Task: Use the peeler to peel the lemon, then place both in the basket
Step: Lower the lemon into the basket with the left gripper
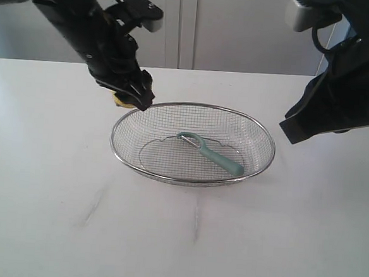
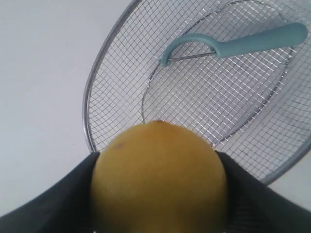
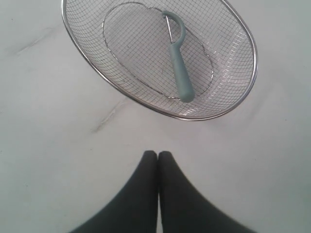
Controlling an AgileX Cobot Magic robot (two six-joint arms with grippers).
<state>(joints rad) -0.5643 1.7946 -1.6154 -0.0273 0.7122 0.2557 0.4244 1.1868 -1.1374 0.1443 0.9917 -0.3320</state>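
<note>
My left gripper (image 1: 135,96) is shut on the yellow lemon (image 2: 158,178), its black fingers (image 2: 58,204) pressed on both sides of the fruit. It hangs just over the far left rim of the wire mesh basket (image 1: 123,120); only a sliver of lemon (image 1: 121,100) shows under the fingers there. The teal peeler (image 1: 211,154) lies inside the basket, blade head toward the middle, also visible as the peeler (image 2: 233,44) and the peeler (image 3: 178,63). My right gripper (image 3: 158,156) is shut and empty, hovering over bare table beside the basket (image 3: 160,112).
The white table (image 1: 53,199) has faint scuff marks in front of the basket. The right arm (image 1: 339,105) hangs high at the basket's right. A pale wall with panel seams stands behind the table.
</note>
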